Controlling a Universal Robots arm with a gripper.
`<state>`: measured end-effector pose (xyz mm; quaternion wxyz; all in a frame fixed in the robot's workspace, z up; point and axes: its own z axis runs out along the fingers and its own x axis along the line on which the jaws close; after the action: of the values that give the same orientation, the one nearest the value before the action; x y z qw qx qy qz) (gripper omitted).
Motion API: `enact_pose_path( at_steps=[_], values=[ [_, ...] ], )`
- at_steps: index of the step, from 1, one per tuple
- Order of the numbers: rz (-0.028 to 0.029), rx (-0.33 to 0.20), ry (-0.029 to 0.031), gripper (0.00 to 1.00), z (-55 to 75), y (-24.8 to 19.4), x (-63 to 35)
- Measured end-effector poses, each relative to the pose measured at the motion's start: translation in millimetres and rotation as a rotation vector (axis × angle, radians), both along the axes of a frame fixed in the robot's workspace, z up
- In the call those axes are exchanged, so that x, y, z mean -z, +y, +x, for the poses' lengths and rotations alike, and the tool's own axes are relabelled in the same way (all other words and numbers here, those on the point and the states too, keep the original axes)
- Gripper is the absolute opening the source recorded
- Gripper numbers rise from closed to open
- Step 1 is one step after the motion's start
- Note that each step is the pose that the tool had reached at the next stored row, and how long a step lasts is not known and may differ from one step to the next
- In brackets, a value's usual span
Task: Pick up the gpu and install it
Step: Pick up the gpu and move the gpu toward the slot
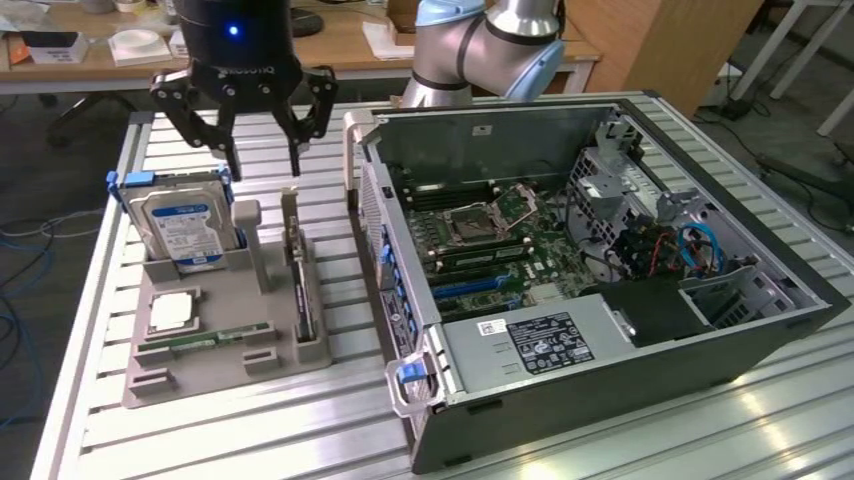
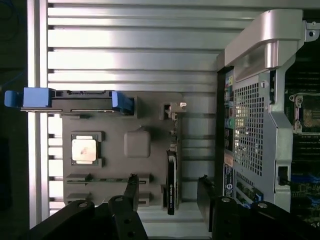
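The gripper point(image 1: 263, 160) is held with its fingers spread wide and nothing clasped between them. The gpu point(image 1: 302, 285) is seen on edge in the grey holder point(image 1: 224, 300), below the gap between the fingers and untouched.

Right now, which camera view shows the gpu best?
The exterior view: the gpu stands on edge in the grey holder, its length and side visible. The wrist view looks down on its thin edge.
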<state>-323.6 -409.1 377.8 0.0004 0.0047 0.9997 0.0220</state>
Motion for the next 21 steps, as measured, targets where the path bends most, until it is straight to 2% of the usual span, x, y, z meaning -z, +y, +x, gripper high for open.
enact_pose_path(
  at_steps=[2, 4, 7, 13, 21],
  values=[
    [-0.0001, -0.003, 0.0120, 0.59, -0.1, -2.9, 2.5],
    [-0.0001, -0.005, 0.0185, 0.59, 0.0, -5.0, 5.8],
    [-0.0001, -0.006, 0.0195, 0.59, 0.2, -7.5, 10.1],
    [-0.0002, -0.006, 0.0196, 0.59, 2.2, -9.0, 16.2],
    [-0.0001, -0.006, 0.0195, 0.59, 5.2, -13.0, 26.5]
  ],
)
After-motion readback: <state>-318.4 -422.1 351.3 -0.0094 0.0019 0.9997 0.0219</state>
